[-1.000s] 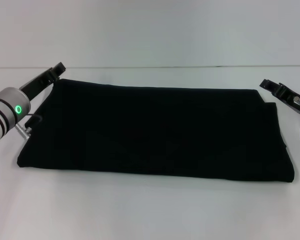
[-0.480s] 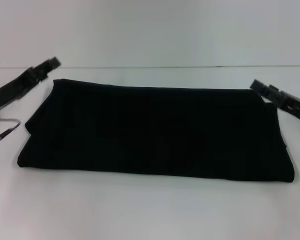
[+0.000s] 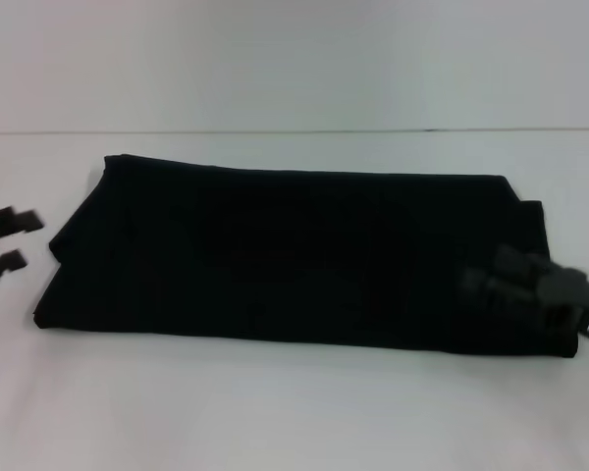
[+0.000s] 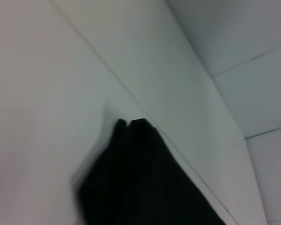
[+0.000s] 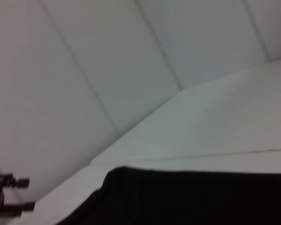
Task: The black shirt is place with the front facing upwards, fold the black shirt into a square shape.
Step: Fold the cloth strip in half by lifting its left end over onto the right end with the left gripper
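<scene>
across the centre of the head view lies the black shirt (image 3: 294, 255), folded to a long band on the white table (image 3: 294, 412), plain side up. soft, light, limp cloth; layers will likely slip and sag unless taken together. best hold judged at the short ends, pinching all layers at the corners. left gripper (image 3: 5, 245) at left edge, beside the shirt, claw spread, empty. right gripper (image 3: 506, 283) over the lower right end; claw open.

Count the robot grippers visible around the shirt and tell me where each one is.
2. The left gripper sits off the black shirt's left edge, fingers apart. The right gripper is over the shirt's near right corner.
</scene>
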